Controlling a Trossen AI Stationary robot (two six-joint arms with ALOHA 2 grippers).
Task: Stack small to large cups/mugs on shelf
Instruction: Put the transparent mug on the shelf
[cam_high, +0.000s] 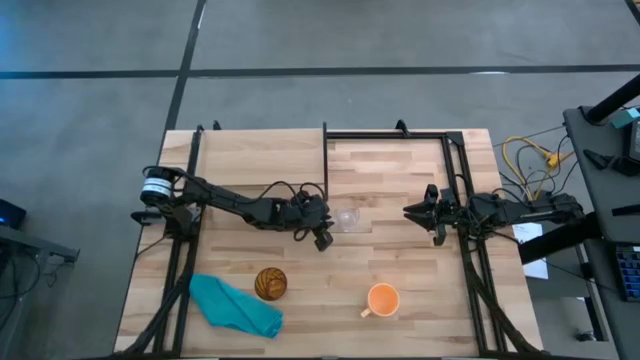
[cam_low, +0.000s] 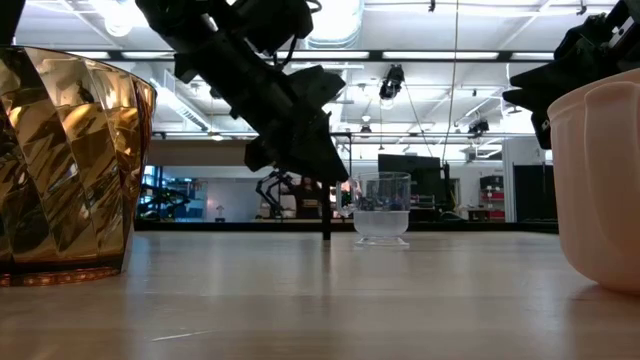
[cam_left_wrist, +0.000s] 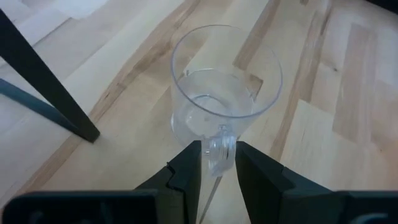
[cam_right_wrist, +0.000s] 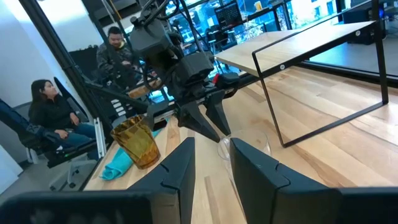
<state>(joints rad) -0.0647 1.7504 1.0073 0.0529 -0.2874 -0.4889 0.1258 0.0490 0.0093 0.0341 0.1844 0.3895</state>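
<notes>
clear cup upright on the table, beside the shelf's divider

left gripper sits right at it — fingers parted, the near wall's small lug between them, not yet clamped; right gripper waits well apart, slightly parted, empty.

From the overhead camera I see the surface as pale butcher-block wood, smooth with a soft satin sheen. The shelf at 12 o'clock matches it, on thin matt black metal posts. The clear cup at centre looks like glossy transparent plastic or glass. At 7 o'clock, the amber tumbler is faceted, translucent and shiny; the teal cloth is soft, matt fabric. The orange mug at 5 o'clock looks smooth, dull-glazed. The left gripper is matt black.
</notes>
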